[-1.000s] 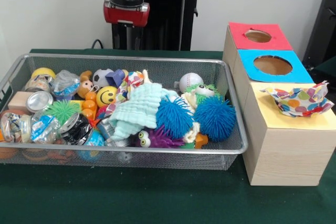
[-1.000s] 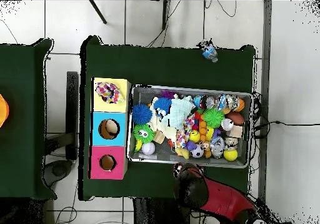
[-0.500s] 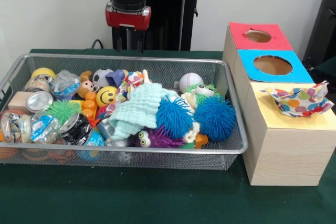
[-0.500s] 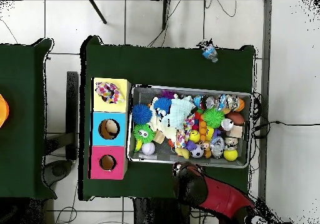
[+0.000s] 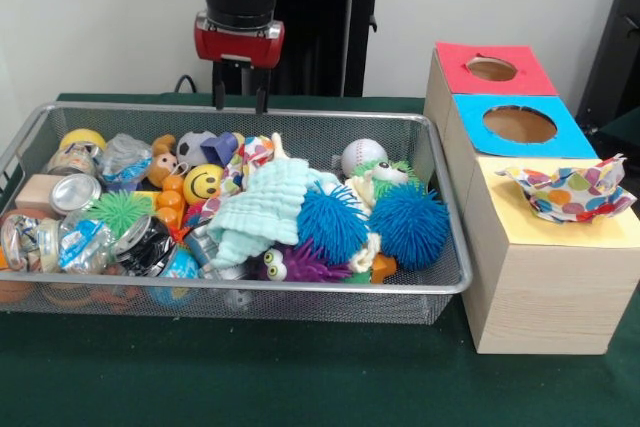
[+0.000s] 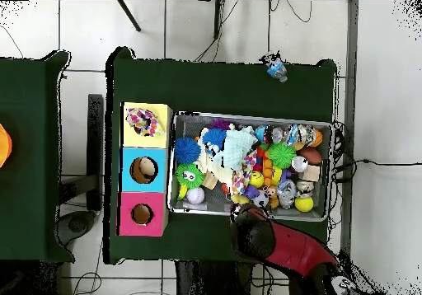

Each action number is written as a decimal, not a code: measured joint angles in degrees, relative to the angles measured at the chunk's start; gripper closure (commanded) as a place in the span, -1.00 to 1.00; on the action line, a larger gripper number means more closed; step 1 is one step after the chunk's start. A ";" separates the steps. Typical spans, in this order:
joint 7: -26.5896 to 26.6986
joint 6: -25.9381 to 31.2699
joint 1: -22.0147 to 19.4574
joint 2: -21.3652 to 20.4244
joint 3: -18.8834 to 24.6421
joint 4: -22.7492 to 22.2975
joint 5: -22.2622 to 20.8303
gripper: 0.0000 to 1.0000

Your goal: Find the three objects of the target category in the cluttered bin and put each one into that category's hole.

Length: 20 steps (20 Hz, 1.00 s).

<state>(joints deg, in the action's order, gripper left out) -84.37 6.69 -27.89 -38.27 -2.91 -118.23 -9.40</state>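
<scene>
The wire mesh bin (image 5: 300,289) is full of toys; it also shows in the overhead view (image 6: 251,115). One polka-dot cloth (image 5: 570,192) lies bunched on the yellow surround (image 5: 520,222) of the wooden box and hides the hole; it also shows from above (image 6: 144,123). A second polka-dot cloth (image 5: 252,153) peeks out in the bin, partly under a mint-green cloth (image 5: 265,209). A third is hidden. My gripper (image 5: 240,99) is open and empty, hanging just above the bin's far rim, behind that second cloth.
The blue-surround hole (image 5: 519,124) and the red-surround hole (image 5: 491,69) lie behind the yellow one. Blue spiky balls (image 5: 412,224), a baseball (image 5: 362,156), a smiley ball (image 5: 203,183) and cans (image 5: 75,192) crowd the bin. My arm (image 6: 280,250) reaches over the bin's edge.
My gripper has come down and forward, from behind the bin to just above its far rim. Nothing in the bin or on the box has moved.
</scene>
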 measured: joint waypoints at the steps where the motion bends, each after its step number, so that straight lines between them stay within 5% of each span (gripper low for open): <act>1: 0.00 0.13 0.00 0.09 0.00 0.37 0.09 -1.00; 14: 0.00 0.47 1.00 3.34 -0.06 4.37 2.03 -1.00; 20: 0.00 0.47 5.30 4.87 -1.11 4.90 4.02 -1.00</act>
<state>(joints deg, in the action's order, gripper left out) -84.37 7.16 -22.59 -33.40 -4.02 -113.33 -5.37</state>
